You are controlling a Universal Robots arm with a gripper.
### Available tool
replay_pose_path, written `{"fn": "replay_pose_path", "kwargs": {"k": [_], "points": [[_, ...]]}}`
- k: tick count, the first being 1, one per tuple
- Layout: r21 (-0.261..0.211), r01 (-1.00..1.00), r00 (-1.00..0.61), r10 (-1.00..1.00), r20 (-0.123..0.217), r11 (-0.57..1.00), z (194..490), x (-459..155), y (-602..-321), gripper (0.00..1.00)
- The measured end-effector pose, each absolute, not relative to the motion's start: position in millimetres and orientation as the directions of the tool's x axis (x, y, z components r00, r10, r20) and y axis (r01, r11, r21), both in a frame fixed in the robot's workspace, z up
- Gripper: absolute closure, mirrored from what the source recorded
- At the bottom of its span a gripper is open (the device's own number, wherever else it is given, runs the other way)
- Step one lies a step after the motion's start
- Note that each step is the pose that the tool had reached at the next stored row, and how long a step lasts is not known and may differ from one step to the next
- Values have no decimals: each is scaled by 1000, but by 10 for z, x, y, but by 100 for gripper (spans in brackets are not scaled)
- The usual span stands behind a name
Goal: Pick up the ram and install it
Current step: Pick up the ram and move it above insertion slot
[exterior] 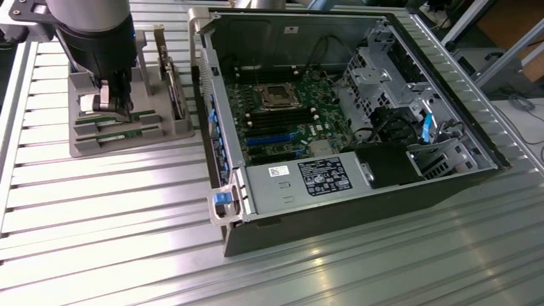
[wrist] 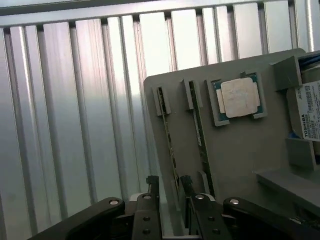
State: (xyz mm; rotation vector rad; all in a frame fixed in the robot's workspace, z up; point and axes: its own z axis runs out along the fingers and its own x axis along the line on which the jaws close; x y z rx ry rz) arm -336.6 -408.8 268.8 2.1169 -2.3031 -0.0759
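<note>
Over the grey holder (wrist: 240, 150), the open claw (wrist: 169, 182) straddles one ram (wrist: 166, 130).

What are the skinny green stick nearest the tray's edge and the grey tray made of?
The green stick looks like hard circuit board: thin, flat, greenish, with dark chips on it. The grey tray is probably plastic, with a dull matte finish: it barely shines, unlike the glossy metal table.

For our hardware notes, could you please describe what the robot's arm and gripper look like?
The arm is a black cylinder under a grey section. The gripper is black, its links joined by silvery pins.
</note>
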Motion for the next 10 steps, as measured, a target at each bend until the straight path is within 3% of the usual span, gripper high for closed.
{"fn": "replay_pose_path", "kwargs": {"k": [3,10], "points": [[44,-999,31,-999,-22,-32,2668,-3368,-4088,70],[44,-997,57,-998,-22,-58,2627,-3421,-4081,70]]}}
